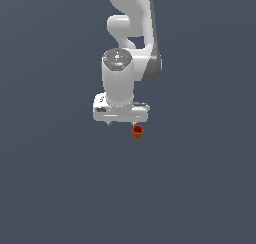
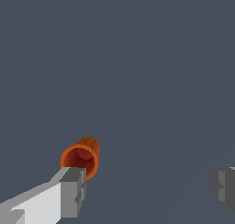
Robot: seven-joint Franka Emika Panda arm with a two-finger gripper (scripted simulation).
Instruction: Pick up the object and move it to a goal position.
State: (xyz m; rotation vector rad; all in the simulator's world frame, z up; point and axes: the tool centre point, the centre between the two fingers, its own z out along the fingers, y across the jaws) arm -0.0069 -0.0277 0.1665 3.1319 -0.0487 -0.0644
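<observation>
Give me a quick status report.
Gripper open, holding nothing. Orange cup upright on the floor, beside one fingertip, not between the fingers. Nothing in the way.

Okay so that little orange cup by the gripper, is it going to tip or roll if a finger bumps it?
Probably. The orange cup is far smaller than the gripper, so likely light and easily knocked over. Its round wall suggests it would roll once tipped. One finger already sits beside its rim, so closing off-centre might shove it rather than grip it.
</observation>
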